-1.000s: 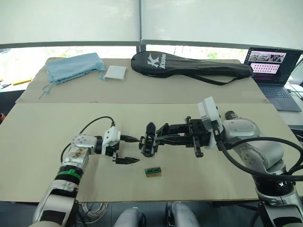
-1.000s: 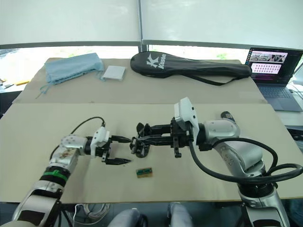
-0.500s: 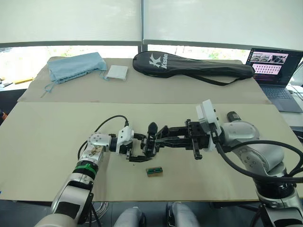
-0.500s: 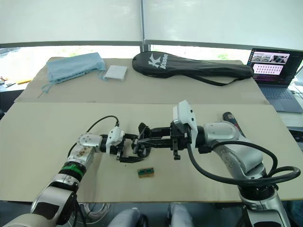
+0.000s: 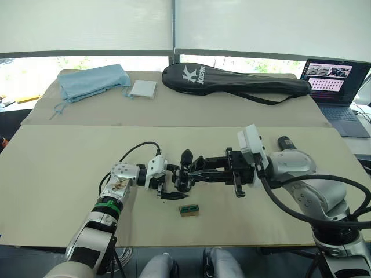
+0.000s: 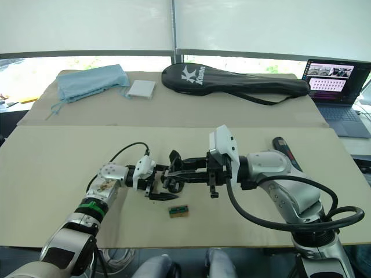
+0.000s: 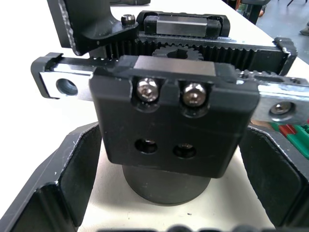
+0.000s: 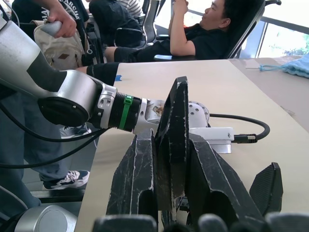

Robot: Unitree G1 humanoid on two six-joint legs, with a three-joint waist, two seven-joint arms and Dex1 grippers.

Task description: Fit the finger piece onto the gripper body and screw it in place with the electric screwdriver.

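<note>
Both arms: silver-grey rounded shells, black joints. Left arm has a green ring at the wrist, exposed brownish wiring beyond it, and a thin black cable looped into a white camera block. Right arm has thick black cables and a white camera block. Gripper fingers black, pointed.

Tan tables, bright blinded windows, seated people, perhaps office chairs
</note>
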